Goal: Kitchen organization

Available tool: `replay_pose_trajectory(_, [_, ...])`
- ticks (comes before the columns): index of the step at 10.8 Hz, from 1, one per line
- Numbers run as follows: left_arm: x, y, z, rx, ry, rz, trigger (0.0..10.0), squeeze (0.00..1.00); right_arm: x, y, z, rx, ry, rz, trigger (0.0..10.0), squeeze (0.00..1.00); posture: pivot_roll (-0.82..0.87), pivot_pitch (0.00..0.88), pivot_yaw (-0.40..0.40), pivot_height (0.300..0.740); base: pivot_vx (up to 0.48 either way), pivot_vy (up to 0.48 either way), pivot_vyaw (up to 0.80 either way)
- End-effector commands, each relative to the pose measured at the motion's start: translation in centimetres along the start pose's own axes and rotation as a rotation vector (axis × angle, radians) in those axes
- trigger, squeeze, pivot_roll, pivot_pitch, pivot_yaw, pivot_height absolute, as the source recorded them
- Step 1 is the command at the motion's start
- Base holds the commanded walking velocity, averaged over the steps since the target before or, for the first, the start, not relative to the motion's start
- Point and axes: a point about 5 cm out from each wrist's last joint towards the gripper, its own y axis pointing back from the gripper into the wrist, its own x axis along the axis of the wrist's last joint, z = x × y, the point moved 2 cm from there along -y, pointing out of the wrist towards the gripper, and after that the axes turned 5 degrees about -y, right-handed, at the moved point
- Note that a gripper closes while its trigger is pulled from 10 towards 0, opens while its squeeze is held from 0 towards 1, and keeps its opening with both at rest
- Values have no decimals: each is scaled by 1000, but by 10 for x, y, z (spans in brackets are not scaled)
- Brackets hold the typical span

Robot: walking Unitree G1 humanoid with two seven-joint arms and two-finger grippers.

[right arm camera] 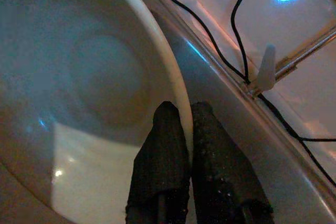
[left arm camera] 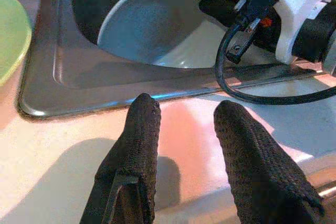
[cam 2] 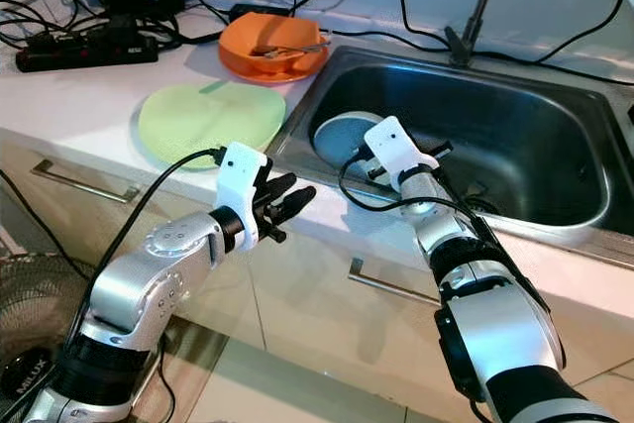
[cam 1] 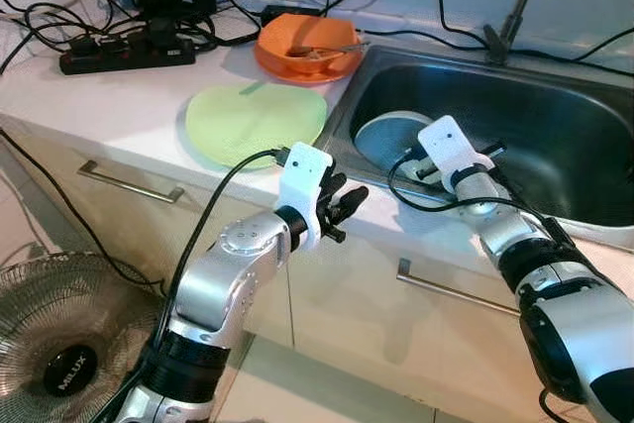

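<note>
Nearest the head camera, the right arm reaches from five o'clock into the steel sink (cam 1: 555,126), and the right claw (right arm camera: 186,116) is clenched on the rim of a pale grey plate (cam 1: 386,136). The right wrist view shows it plainly: one finger inside the plate, the other outside, the rim pinched between them. That plate lies in the sink's near-left corner, apparently tilted against the wall.

Left of it, at about seven o'clock, the left claw (left arm camera: 184,129) hovers released just over the front lip of the surface (cam 1: 129,116), fingers apart and grasping nothing, pointing toward the sink.

On the surface at eleven o'clock lies a green plate (cam 1: 253,121), and beyond it, touching the sink's edge, an orange bowl (cam 1: 307,47) with a utensil and some scraps inside. A power strip (cam 1: 124,52) and tangled cables sit at ten o'clock.

The step in hand looks like lifting the grey plate out of the sink. A rim pinch is a thin hold, so lift slowly and keep the plate close to vertical so it cannot pivot. Raise it clear of the sink wall before swinging left, and mind the claw's own cable looped by the rim. The left claw seems placed to receive or steady it.
</note>
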Motion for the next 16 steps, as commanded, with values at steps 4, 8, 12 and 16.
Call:
replay_pose_trajectory(4, [0, 2, 3, -12, 0, -7, 10000, 0, -13, 3, -7, 24, -40, -78, 10000, 1000, 265, 39, -20, 740, 0, 0, 0])
replay_pose_trajectory(8, [-1, 2, 3, -7, 5, -11, 10000, 0, -9, 1, -5, 18, -60, -62, 10000, 0, 260, 48, -21, 740, 0, 0, 0])
replay_pose_trajectory(12, [3, -1, -2, 30, -1, 28, 10000, 0, 34, -8, 14, -22, -306, 128, 10000, 0, 237, 56, -17, 740, 0, 0, 0])
replay_pose_trajectory(16, [16, -4, -16, 148, -22, 127, 10000, 0, 97, 5, 49, -3, -551, 526, 10000, 0, 200, 61, -15, 740, 0, 0, 0])
